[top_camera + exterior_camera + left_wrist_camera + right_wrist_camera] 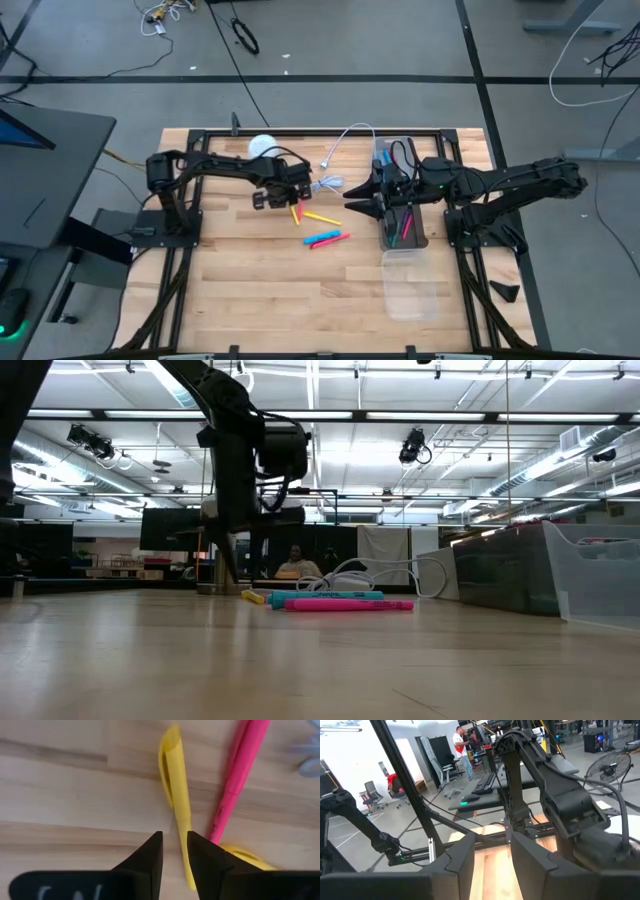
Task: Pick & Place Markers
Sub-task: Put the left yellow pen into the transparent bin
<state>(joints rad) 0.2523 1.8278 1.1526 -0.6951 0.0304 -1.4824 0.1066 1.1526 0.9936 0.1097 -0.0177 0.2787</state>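
Observation:
Several markers lie flat on the wooden table: a yellow marker [175, 790], a pink one [242, 770] beside it, a second yellow one [322, 216], and a blue and pink pair [326, 240]. My left gripper [175, 837] points down over the first yellow marker, open by a narrow gap, one finger on each side of its shaft. In the low view the left gripper [232, 565] stands low over the table. My right gripper [358, 197] hangs open and level above the table, left of the dark bin [415, 240], with nothing between its fingers [465, 855]. My left gripper comes from above with its fingers lying across the yellow marker's shaft [181, 832], which rests flat on the table. A gap shows beside one finger [152, 850]. I cannot tell whether the other finger [200, 852] touches the marker.
The dark bin holds several markers. A clear plastic container [410, 290] lies nearer the front edge. A white cable [335, 150] curls on the table behind the markers, with a white round thing [262, 143] at the far edge. Bare wood lies toward the near edge.

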